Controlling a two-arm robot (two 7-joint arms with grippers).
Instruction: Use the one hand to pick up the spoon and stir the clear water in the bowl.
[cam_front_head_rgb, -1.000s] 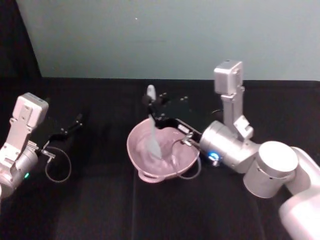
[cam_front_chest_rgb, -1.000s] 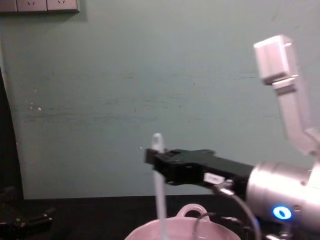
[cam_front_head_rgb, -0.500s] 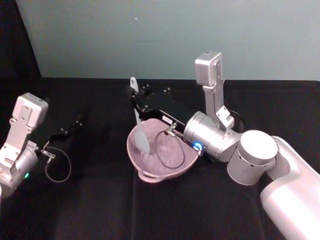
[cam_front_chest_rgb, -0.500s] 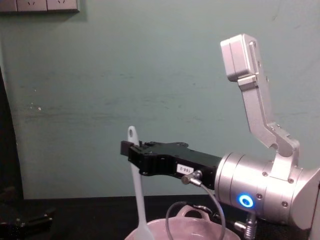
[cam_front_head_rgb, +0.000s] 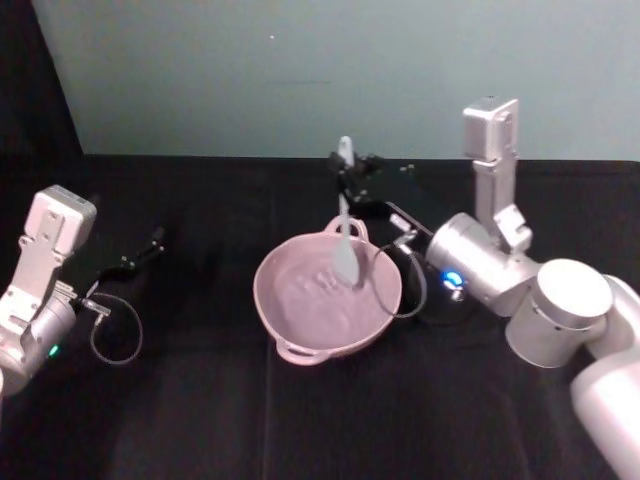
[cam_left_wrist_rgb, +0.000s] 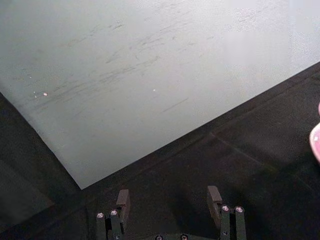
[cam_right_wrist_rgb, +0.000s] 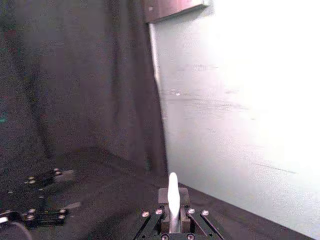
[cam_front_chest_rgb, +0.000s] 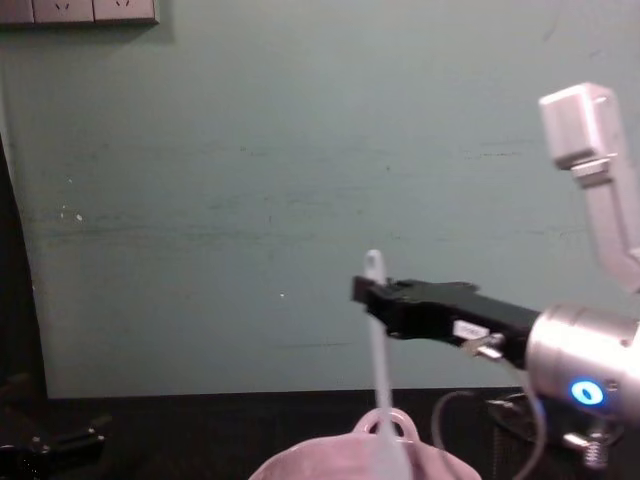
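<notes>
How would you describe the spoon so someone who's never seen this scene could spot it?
On the black table, find the pale pink round ceramic bowl at the middle. Standing nearly upright in it, pinched by the black right gripper, is the slim pale white-grey plastic spoon. It is the one thin light stick there, with a holed handle tip.

We saw a black cloth (cam_front_head_rgb: 200, 420) covering the table and running back to a pale teal wall (cam_front_head_rgb: 300, 70) marked with faint scuffs. A black curtain (cam_front_head_rgb: 35, 90) hung at the wall's left end. High on the wall, in the chest view's top left corner, sat what looked like white sockets (cam_front_chest_rgb: 80, 10), cut off by the edge.
</notes>
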